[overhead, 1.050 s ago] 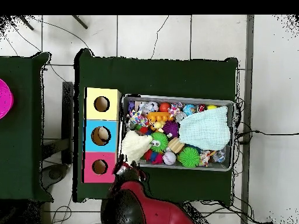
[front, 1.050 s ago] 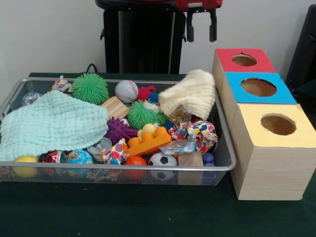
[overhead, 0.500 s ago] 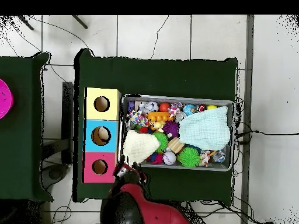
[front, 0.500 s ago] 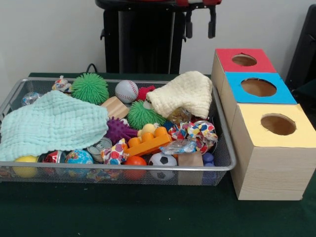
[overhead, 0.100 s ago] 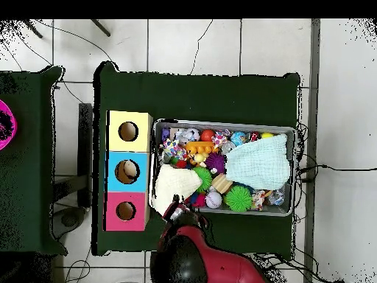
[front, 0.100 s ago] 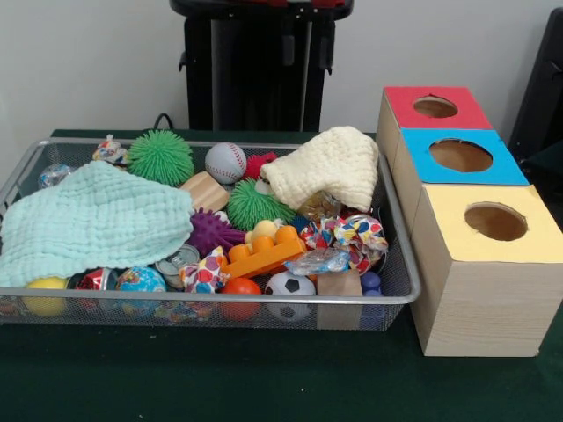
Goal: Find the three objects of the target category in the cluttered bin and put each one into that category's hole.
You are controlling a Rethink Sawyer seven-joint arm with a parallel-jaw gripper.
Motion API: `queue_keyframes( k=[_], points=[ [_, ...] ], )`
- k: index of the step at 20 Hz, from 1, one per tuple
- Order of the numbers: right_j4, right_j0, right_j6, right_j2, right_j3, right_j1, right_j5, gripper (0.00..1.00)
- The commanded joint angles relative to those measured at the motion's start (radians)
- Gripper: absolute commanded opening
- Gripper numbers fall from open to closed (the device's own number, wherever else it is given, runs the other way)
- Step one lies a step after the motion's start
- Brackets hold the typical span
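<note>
Bin crammed with toys; cream cloth at corner; claw state unclear.

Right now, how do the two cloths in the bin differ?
The mint green cloth is larger and lies spread over the bin's left part in the front view; the cream cloth is smaller and bunched in a mound at the right end, nearest the boxes. The mint one looks thin and crinkled, the cream one thicker. Both cover toys beneath.

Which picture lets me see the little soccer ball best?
The front view. The soccer ball sits right behind the bin's near rim, its black and white patches plain. In the overhead view it is too small to pick out among the toys.
</note>
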Motion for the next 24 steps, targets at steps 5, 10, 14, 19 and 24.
queue_keyframes(
  k=[5, 10, 14, 19, 24],
  points=[
    [-0.315, -0.023, -0.138, -0.052, -0.293, 0.079, 0.142, 1.00],
    [-0.371, -0.085, -0.134, 0.002, -0.317, 0.109, 0.131, 1.00],
    [-0.403, -0.129, -0.138, 0.041, -0.344, 0.140, 0.125, 1.00],
    [-0.457, -0.162, -0.152, 0.068, -0.402, 0.195, 0.123, 1.00],
    [-0.492, -0.204, -0.151, 0.108, -0.441, 0.251, 0.107, 1.00]
  ],
)
